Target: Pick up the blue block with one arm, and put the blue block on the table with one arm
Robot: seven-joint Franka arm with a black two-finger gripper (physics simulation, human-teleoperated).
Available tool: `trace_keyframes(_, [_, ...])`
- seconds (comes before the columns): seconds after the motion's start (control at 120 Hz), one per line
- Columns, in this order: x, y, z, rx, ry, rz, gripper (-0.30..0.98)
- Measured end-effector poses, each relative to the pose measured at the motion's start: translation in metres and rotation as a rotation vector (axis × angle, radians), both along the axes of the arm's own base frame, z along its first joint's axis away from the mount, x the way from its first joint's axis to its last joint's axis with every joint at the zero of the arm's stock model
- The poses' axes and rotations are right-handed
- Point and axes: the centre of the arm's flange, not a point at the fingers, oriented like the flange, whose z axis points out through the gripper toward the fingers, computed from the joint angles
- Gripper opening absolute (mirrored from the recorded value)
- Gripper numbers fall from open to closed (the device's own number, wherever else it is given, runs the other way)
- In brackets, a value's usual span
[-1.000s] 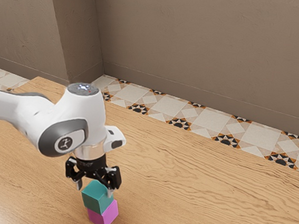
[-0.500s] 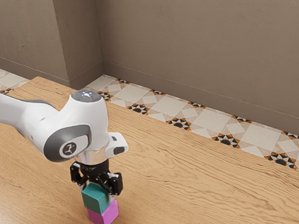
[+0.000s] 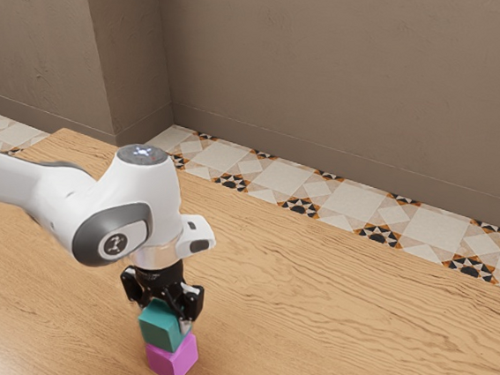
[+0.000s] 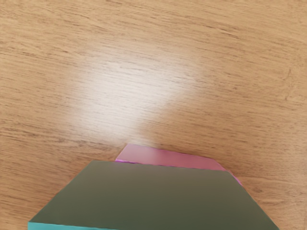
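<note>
Item 1: one gripper (image 3: 165, 316), black, closed by all appearances on the blue block, pressing it from two opposite sides. The far side of the grip is partly hidden from you.

Item 2: one blue block (image 3: 159, 328) (nearer teal, if you are particular about labels), held just under the hand, directly over the purple block. It looks roughly level. Whether a thin gap parts the two blocks, you cannot tell.

Item 3: one purple block (image 3: 171, 359), resting on the table (image 3: 333, 337). In the wrist view its edge pokes out past the blue block, so the pair is not squarely aligned.

Step in hand, as judged: lifting the blue block off its support; the setting down is yet to be done.

Handling notes: raise it straight up, slowly, and keep the grip firm. Move sideways only once its underside is well above the purple block, or you may drag or topple that one. Pick a landing spot well apart from the purple block (room for the open gripper counts too). Lower until the base meets the wood flat, then release gently and withdraw upward; letting go early could make it tip or bounce.
</note>
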Motion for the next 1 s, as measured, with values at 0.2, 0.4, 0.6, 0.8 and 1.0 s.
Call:
trace_keyframes(0.2, [0.046,0.135,-0.007,-0.003,0.044,0.210,0.40])
trace_keyframes(0.4, [0.045,0.164,-0.078,0.002,0.177,0.159,0.39])
trace_keyframes(0.6, [0.049,0.150,-0.061,0.032,0.128,0.086,0.56])
trace_keyframes(0.8, [0.083,0.131,0.153,0.131,-0.170,0.045,0.64])
trace_keyframes(1.0, [0.086,0.052,0.296,0.094,-0.123,-0.315,0.67])
